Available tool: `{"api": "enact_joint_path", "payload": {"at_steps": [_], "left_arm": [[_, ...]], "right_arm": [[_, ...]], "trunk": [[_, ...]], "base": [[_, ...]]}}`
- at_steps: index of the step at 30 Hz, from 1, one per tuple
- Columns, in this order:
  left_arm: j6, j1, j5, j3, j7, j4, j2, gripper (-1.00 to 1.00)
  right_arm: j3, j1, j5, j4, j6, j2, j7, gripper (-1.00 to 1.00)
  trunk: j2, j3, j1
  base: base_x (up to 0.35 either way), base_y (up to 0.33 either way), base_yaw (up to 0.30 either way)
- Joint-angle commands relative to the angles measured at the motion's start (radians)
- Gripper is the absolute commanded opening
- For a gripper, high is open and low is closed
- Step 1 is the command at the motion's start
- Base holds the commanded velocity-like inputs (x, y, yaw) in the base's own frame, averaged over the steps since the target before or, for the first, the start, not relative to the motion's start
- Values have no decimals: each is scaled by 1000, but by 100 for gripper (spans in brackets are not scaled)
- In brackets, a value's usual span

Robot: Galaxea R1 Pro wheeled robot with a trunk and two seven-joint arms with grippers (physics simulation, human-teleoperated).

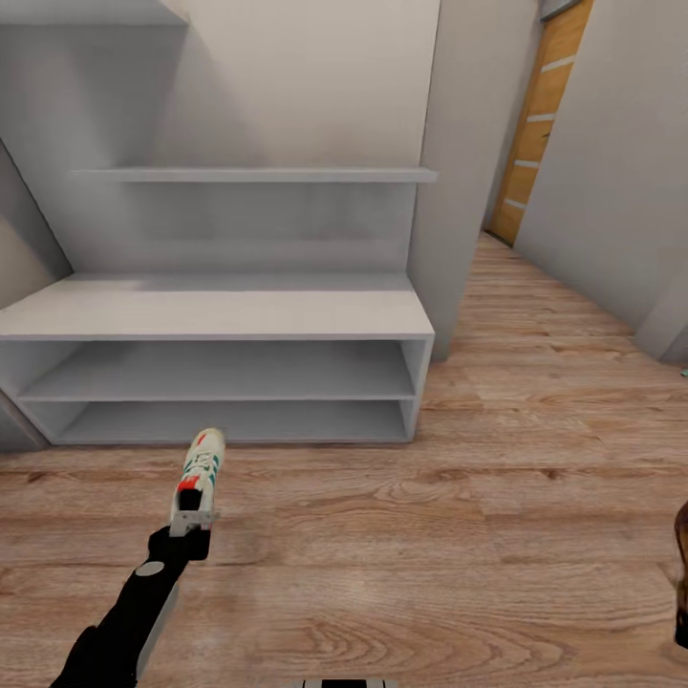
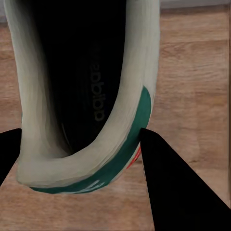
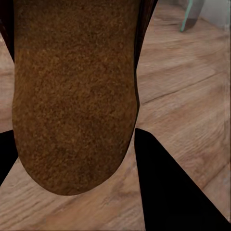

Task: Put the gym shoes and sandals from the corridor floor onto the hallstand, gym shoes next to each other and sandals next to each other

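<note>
**Both arms loaded in front of the shoe rack**

The gym shoe (image 1: pixel 198 475) is held clear of the corridor floor (image 1: pixel 459 535) by the left tool (image 1: pixel 188 524), heel toward the arm and toe pointing at the hallstand (image 1: pixel 215 315). In the left wrist view the same gym shoe (image 2: pixel 86 96) hangs heel-first between the two dark fingers (image 2: pixel 173 187), which are clamped on the heel collar on either side; the dark insole and the green side stripe are visible. The sandal (image 3: pixel 72 91) is seen in the right wrist view, its tan suede-like sole facing the camera, with the right tool (image 3: pixel 72 159) closed on its end, one finger on each side. In the head view a dark reddish-brown shape at the far right edge (image 1: pixel 680 573) is probably this sandal, though too little of it shows to be sure.

The hallstand stands just ahead of the left arm: a wide white unit with a flat top and two long open shelves, all of them bare. A wall shelf (image 1: pixel 253 175) hangs above it, and a wooden door (image 1: pixel 540 124) closes the corridor's far end.

Judged step: carrying, with one gym shoe and one sandal picked up and no placing yet done. The next move calls for approaching the rack and extending the left arm so that the shoe rests fully on the top or a shelf, leaving room beside it for its mate.
</note>
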Motion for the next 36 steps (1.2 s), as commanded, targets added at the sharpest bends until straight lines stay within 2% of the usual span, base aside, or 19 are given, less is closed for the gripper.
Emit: {"api": "enact_joint_path", "payload": {"at_steps": [1,4,7,14,19,28,36], "left_arm": [[37,-17,-9,-1,0,-18,-1,-100],[122,-78,-9,-4,-2,-42,-7,-100],[151,-123,-9,-5,-3,-47,-17,-100],[227,-154,-10,-7,-5,-64,-32,-100],[250,-177,-10,-7,-6,-79,-43,-100],[328,-227,-9,-7,-8,-83,-55,-100],[342,-257,-9,-7,-7,-73,-62,-100]], "right_arm": [[-23,-1,1,1,-2,-3,9,-100],[-52,-1,1,4,-2,-7,10,-100],[-54,-1,2,4,-2,-4,10,-100],[-51,-1,4,5,0,-2,10,-100],[-51,-1,4,5,0,-1,10,-100],[-52,-1,4,5,0,-1,10,-100],[-52,-1,4,5,0,-1,10,-100]], "trunk": [[0,-1,0],[0,-1,0],[0,-1,0],[0,-1,0],[0,-1,0],[0,-1,0],[0,-1,0]], "base": [[0,0,0],[0,0,0],[0,0,0],[0,0,0],[0,0,-33],[0,0,-218],[0,0,-260]]}}
